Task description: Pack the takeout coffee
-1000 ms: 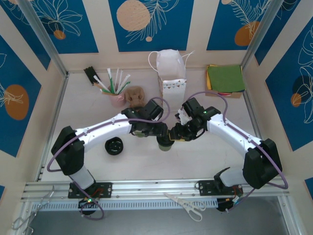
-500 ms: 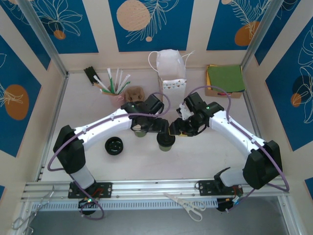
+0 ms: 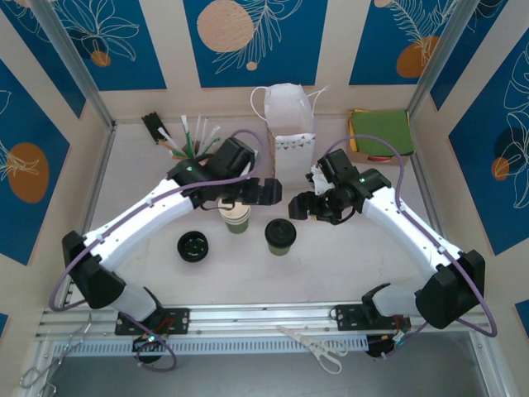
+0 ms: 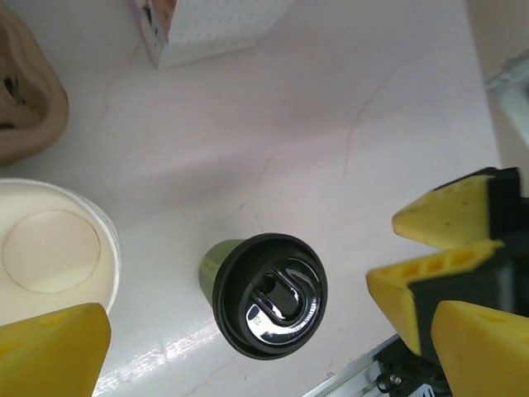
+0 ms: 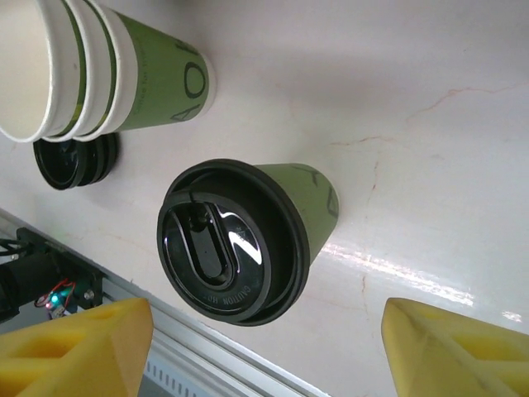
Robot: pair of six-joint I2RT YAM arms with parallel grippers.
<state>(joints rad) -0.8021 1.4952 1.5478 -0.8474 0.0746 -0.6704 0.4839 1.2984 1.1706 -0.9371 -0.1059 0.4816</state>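
the pale marbled table (image 3: pixel 355 256) runs from the arms out to the back wall. the tall white paper bag (image 3: pixel 285 116) stands upright near that wall, with a band of small flags across the upper part of its front. well to the right of it lies a green pad (image 3: pixel 381 132).

the left gripper (image 3: pixel 266 191) hangs above the table with its pincer released wide, yellow pads far apart and nothing between them. the right gripper (image 3: pixel 302 206) faces it, also released and holding nothing.

a stack of lidless green cups (image 3: pixel 235 217) stands below the left gripper, with big dark green letters on the side that i can't read in full.

the takeout coffee (image 3: pixel 280 236) stands upright on the table just right of that stack, in front of the bag, free of both pincers. the raised lettering on its black lid looks like "caution hot".

a small stack of black lids (image 3: pixel 193 246) lies left of the cups.
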